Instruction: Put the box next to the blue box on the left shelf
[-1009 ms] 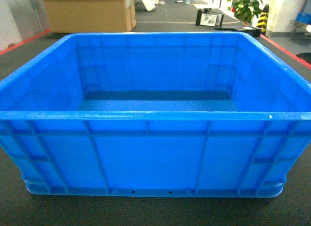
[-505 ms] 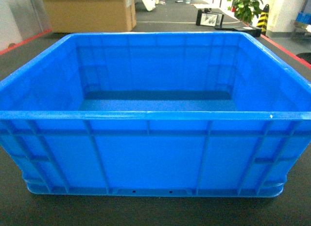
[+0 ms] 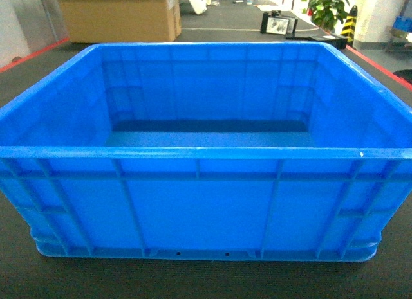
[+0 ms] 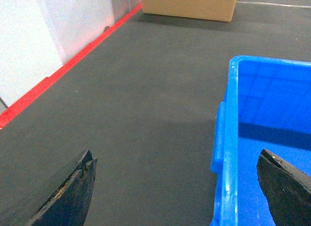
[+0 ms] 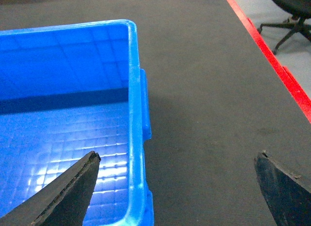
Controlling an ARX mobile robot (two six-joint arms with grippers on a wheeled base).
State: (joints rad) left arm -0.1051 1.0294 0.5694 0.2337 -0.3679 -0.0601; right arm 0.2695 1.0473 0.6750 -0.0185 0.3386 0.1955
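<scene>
- Head view: the box (image 3: 206, 164) sits on the dark grey tabletop (image 3: 206, 280), filling the frame; a cardboard carton (image 3: 119, 15) stands beyond it.
- Left wrist view: the left end effector (image 4: 177, 187) is spread wide, straddling the box's left wall, one finger outside, one inside.
- Right wrist view: the right end effector (image 5: 177, 184) is likewise spread across the right wall; red table-edge stripe (image 5: 272, 56) nearby.

We see the box (image 3: 199, 202) in bright blue, its floor marked with a faint grid of squares. The tabletop (image 4: 146, 114) beneath is dark grey, edged by a red stripe (image 5: 272, 56). Our fingers (image 4: 68, 194) are black. A cardboard carton (image 3: 116, 16) is tan.
</scene>
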